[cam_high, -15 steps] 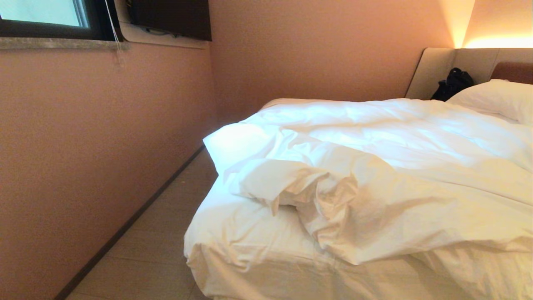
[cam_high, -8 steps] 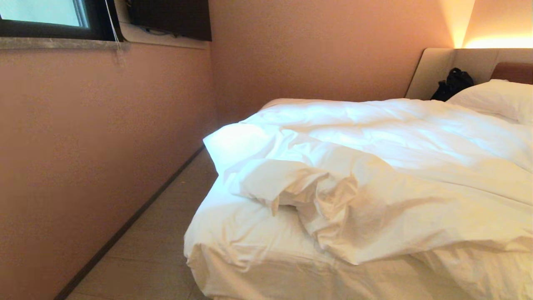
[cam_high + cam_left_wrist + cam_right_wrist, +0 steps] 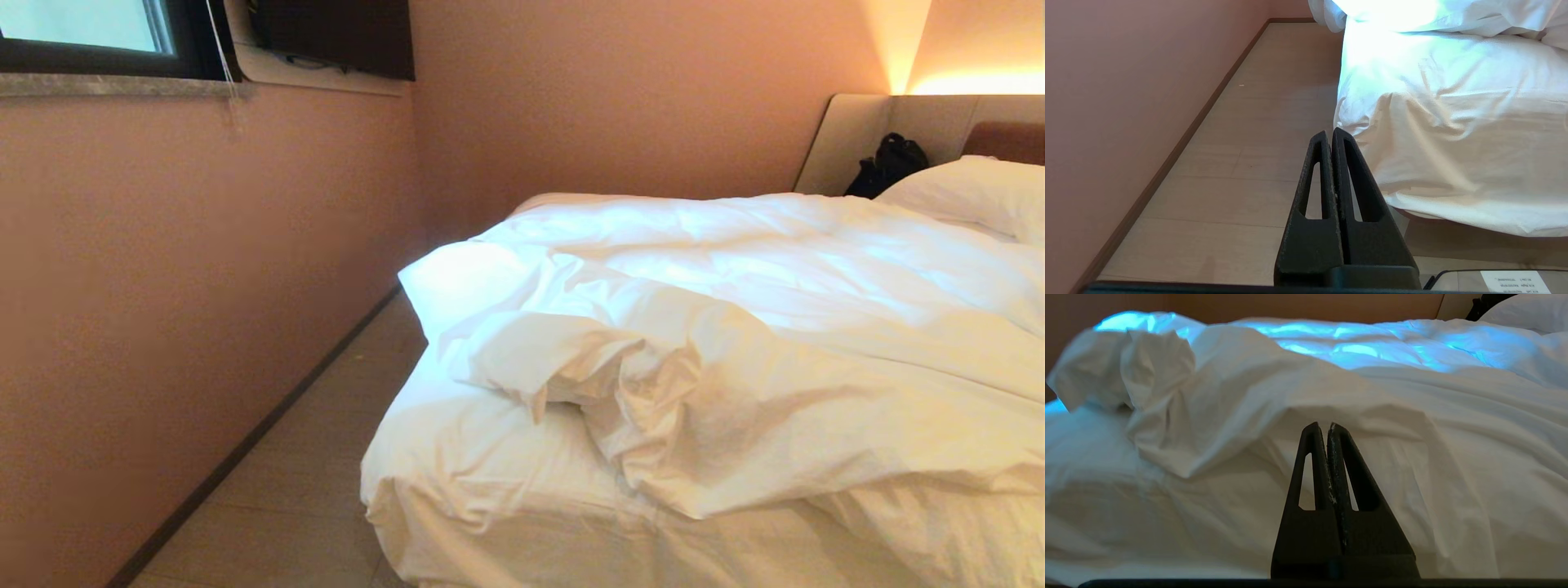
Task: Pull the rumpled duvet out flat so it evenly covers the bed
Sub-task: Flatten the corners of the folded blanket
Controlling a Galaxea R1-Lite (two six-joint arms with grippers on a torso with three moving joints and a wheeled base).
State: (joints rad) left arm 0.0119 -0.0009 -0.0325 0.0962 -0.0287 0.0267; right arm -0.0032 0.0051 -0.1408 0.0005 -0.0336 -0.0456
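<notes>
Status: task basically not started, going by how things lie

Duvet [image 3: 800, 343] is on the bed [image 3: 490, 490] but rumpled – its near-left corner is folded back into a bunched lump [image 3: 563, 359], leaving a bare patch of fitted sheet [image 3: 473, 457] at the foot corner on the wall side. The far part toward the pillow [image 3: 971, 192] looks roughly spread, though wrinkled. The near edge hangs over the foot of the bed on the right only, so coverage is uneven

Grippers:
- left gripper [image 3: 1331, 136] – fingers pressed together, holding nothing, pointing along the floor [image 3: 1257, 134] beside the bed's corner, clear of the fabric
- right gripper [image 3: 1327, 430] – fingers also together and empty, facing the draped front of the duvet just right of the lump; can't tell if the tips touch the cloth

Neither arm shows in the head view

Left to do, as I read it: open a gripper, pinch the folded-back corner, pull it toward the bare foot corner, then even out the edges. Thick soft cover – likely to drag and re-bunch if pulled from one point only

Black bag [image 3: 886, 163] sits by the headboard [image 3: 939, 122], not in the way
</notes>
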